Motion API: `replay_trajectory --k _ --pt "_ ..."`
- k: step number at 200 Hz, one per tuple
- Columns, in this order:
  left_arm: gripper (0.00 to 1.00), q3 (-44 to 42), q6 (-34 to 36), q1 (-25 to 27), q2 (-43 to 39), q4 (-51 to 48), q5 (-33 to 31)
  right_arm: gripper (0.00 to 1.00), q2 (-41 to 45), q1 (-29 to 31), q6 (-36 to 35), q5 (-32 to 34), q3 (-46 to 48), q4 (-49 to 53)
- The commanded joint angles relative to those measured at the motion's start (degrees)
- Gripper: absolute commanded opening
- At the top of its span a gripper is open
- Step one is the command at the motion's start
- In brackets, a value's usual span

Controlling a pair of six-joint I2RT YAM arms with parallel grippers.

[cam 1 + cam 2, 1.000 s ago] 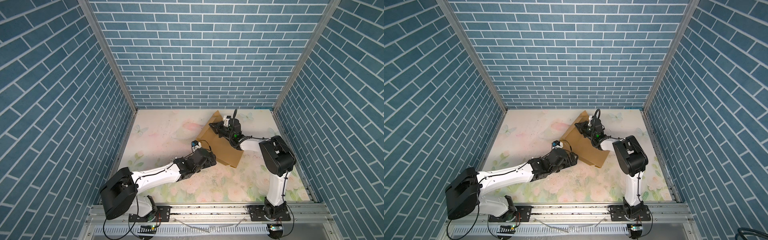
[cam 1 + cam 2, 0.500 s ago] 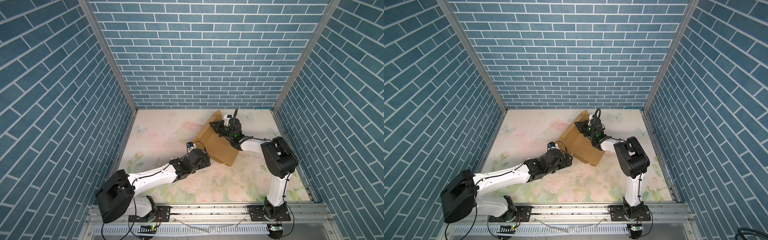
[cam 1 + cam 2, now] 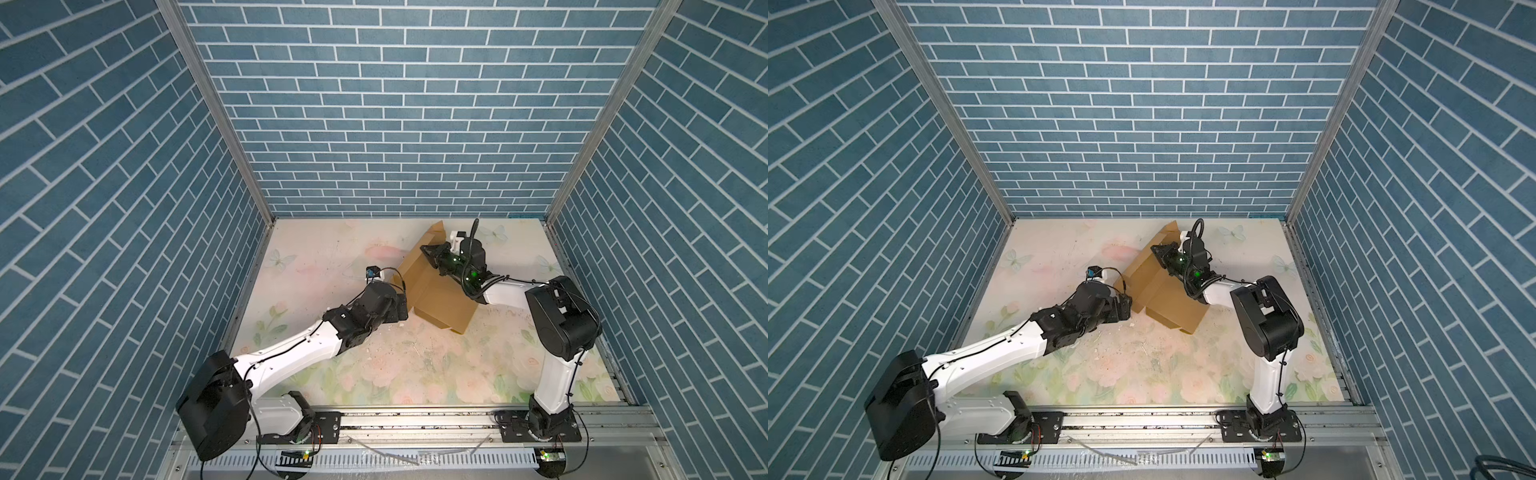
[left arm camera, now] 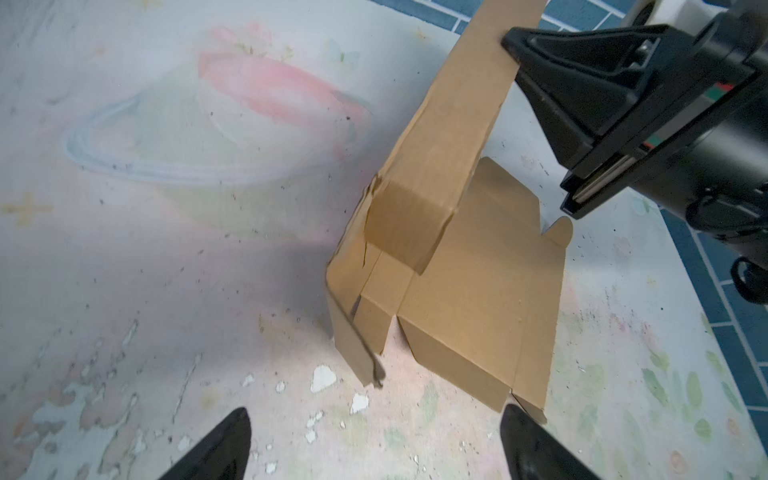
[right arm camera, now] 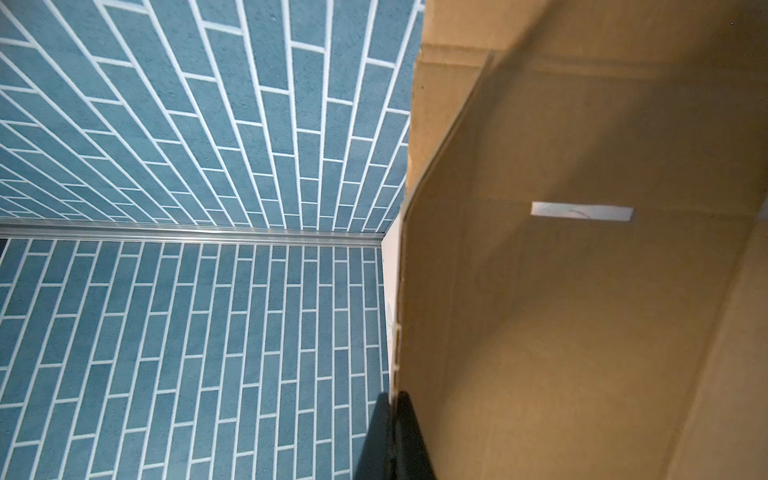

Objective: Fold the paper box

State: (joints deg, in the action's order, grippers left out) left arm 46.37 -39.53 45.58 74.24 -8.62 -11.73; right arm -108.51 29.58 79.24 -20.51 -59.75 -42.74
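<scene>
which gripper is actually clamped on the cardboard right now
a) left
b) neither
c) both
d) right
d: the right gripper is shut on an edge of the paper box, while the left gripper stands open, gripping nothing.

The paper box is plain brown, unprinted. The desk beneath it is cream with faded pink flowers and green leaves. The walls around it are blue brick with white joints. The left tool and right tool are black.
</scene>
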Motion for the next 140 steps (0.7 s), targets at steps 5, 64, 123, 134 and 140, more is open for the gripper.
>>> replay_trajectory --k 5,64,123,134,140 --pt "0.87 2.0 11.8 -0.9 1.1 1.9 1.5 0.00 2.5 0.1 0.4 -1.2 2.1 -3.0" --pt "0.75 -0.5 18.8 -3.8 -7.9 -2.3 2.1 0.00 2.9 -0.7 0.2 -2.5 3.2 -3.5" --pt "0.96 2.0 8.6 -5.5 -12.3 -10.2 13.9 0.00 2.4 -0.7 0.2 -1.1 3.0 -4.0" --pt "1.00 1.9 3.3 -5.4 -11.7 -9.0 16.9 0.00 2.2 -0.7 0.1 -0.5 3.0 -4.0" --pt "0.99 1.5 0.2 -5.1 -11.3 -7.6 18.8 0.00 2.1 -0.6 0.1 -0.3 2.9 -4.0"
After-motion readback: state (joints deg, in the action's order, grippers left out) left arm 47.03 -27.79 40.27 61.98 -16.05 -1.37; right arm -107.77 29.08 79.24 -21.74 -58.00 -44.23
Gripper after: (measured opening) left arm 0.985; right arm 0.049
